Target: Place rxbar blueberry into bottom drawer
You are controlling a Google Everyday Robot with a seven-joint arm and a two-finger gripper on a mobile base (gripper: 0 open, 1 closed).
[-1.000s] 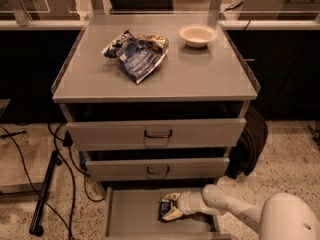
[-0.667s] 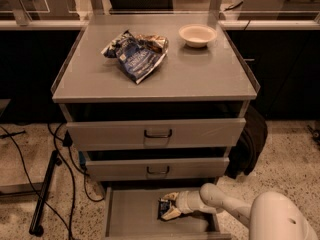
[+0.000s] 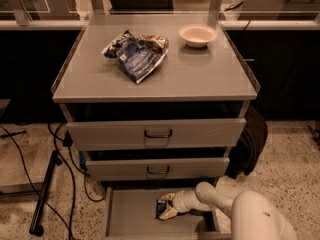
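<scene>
One gripper (image 3: 165,207) sits low in the frame at 6 o'clock, inside the bottom drawer (image 3: 131,220), reaching in from 3 o'clock on a pale arm (image 3: 212,196). Its two fingers (image 3: 168,198) are pinching one rxbar blueberry (image 3: 161,210), a dark wrapper held between them just above or on the drawer floor; contact with the floor is not clear. The bar is near the drawer's middle, slightly toward 2 o'clock. There are three grey drawers in total: the bottom one is pulled out, and the two upper drawers (image 3: 200,133) each have one black handle (image 3: 158,133) and stand slightly ajar. On the cabinet (image 3: 200,71) top lie one crumpled blue-and-silver chip bag (image 3: 137,55) at 10 o'clock and one pale bowl (image 3: 198,35) at 1 o'clock, well apart. Black cables (image 3: 30,184) run over the speckled floor at 8 o'clock.
</scene>
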